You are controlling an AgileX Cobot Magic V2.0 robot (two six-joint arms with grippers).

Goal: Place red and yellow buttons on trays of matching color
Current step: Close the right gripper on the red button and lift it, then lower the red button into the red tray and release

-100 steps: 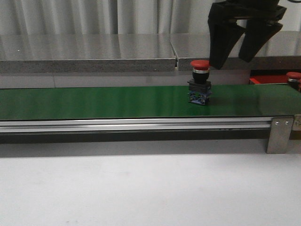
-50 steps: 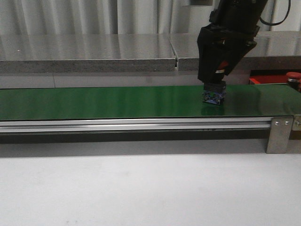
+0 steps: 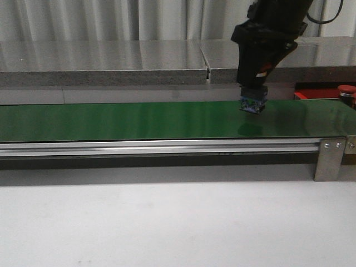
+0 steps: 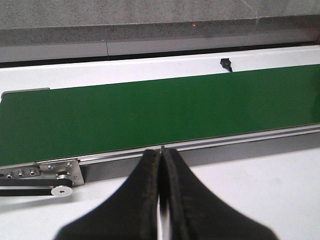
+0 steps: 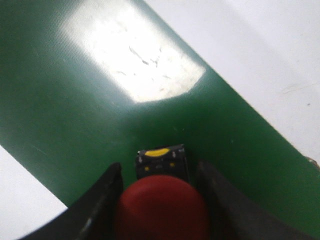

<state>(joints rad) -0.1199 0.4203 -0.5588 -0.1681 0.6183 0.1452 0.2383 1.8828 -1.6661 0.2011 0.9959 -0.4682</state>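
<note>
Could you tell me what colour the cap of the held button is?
Red; the button cap shows best in the right wrist view.

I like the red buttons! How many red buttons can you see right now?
2. One red button is gripped by the right gripper, lifted just above the green belt. Another red button sits at the far right edge by the red tray. More may be out of view.

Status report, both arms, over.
Right gripper shut on red button, lifted just clear of green belt. Left gripper shut, empty, short of the belt. Second red button at far right by red tray. Nothing blocking.
</note>
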